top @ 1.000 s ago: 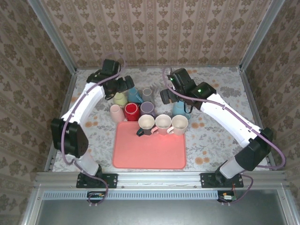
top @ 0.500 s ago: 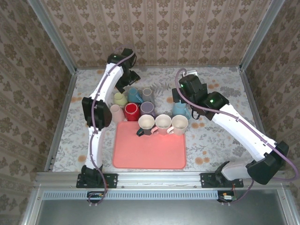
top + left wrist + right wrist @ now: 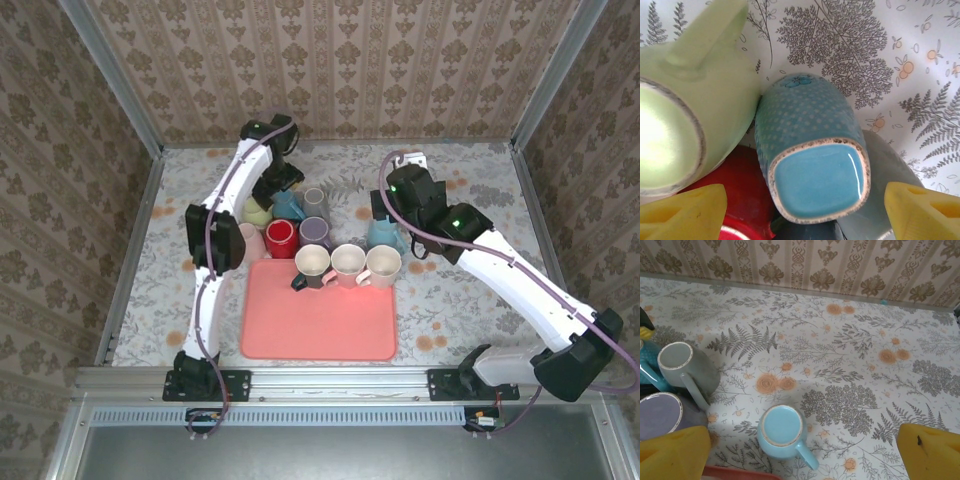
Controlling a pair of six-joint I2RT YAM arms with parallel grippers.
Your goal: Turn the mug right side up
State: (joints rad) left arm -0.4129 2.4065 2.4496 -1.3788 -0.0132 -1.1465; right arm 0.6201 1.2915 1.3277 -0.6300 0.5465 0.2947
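1. Table: covered in a fern-and-flower cloth, it took up the middle of the top view.
2. Left arm: white. It rose from the lower left of the top view to the upper centre-left, then bent down over a cluster of mugs.
3. Right arm: white. It ran from the lower right up to the centre right of the top view.
4. Tray: salmon red, at lower centre of the top view. A row of three mugs stood along its far edge, mouths up.
5. Left gripper: its yellow fingers sat at the two lower corners of the left wrist view, spread wide and gripping nothing. One stood on either side of the teal dotted mug, both clear of it.
6. Right gripper: its yellow fingers sat at the lower corners of the right wrist view, spread fully, with nothing held. The light blue mug stood on the cloth between them, untouched, handle toward the lower right.
7. Teal dotted mug, the task item: at the centre of the left wrist view, standing upside down on the cloth with its glazed base toward the camera. In the top view it was at upper centre-left, behind the tray.
8. Pale green mug: at the left of the left wrist view, apparently touching the teal mug's side, flat end toward the camera and handle toward the top of the frame.
9. Red mug: just behind the tray's far left corner.
10. Purple mug: just right of the red one.
11. Grey mug: at the left of the right wrist view, handle toward the lower right.
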